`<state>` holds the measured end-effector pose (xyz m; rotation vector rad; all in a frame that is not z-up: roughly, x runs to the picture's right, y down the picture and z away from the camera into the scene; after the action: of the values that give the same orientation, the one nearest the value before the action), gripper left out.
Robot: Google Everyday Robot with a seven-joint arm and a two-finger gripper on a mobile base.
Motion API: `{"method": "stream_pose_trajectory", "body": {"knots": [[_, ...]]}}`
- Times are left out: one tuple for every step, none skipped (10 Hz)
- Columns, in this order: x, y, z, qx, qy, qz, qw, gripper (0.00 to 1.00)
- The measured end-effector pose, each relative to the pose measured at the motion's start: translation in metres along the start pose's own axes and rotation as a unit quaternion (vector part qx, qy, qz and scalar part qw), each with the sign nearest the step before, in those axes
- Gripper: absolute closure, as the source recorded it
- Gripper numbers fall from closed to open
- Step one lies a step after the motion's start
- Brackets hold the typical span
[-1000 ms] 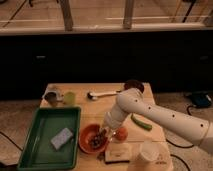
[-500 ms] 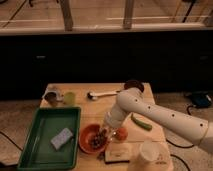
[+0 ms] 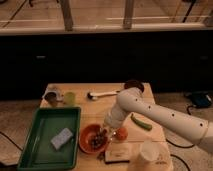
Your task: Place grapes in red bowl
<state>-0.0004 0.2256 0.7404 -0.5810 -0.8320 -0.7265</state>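
Observation:
The red bowl (image 3: 89, 136) sits near the front of the wooden table, just right of the green tray. A dark bunch of grapes (image 3: 97, 142) shows inside the bowl at its right side. My gripper (image 3: 105, 132) hangs from the white arm (image 3: 150, 112) directly over the bowl's right rim, right above the grapes. The gripper hides whether it touches the grapes.
A green tray (image 3: 37, 145) with a grey sponge (image 3: 62, 138) lies at the left. An orange fruit (image 3: 121, 133), a long green vegetable (image 3: 141, 122), a dark bowl (image 3: 134, 85), a white utensil (image 3: 102, 93), two cups (image 3: 60, 97), a white box (image 3: 119, 154) and a white cup (image 3: 150, 152) surround the bowl.

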Motion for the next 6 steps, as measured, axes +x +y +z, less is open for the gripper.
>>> {"method": "stream_pose_trajectory", "body": {"knots": [[0.0002, 0.0002, 0.0002, -0.001, -0.001, -0.001, 1.0000, 0.78], [0.0004, 0.0007, -0.0002, -0.002, -0.001, -0.001, 1.0000, 0.78], [0.0006, 0.0008, -0.0003, -0.002, -0.002, -0.002, 1.0000, 0.78], [0.0007, 0.0004, -0.0001, -0.003, -0.003, -0.003, 1.0000, 0.78], [0.0008, 0.0007, -0.0002, -0.004, -0.004, -0.004, 1.0000, 0.78], [0.0011, 0.0010, 0.0000, -0.005, -0.005, -0.004, 1.0000, 0.78]]}}
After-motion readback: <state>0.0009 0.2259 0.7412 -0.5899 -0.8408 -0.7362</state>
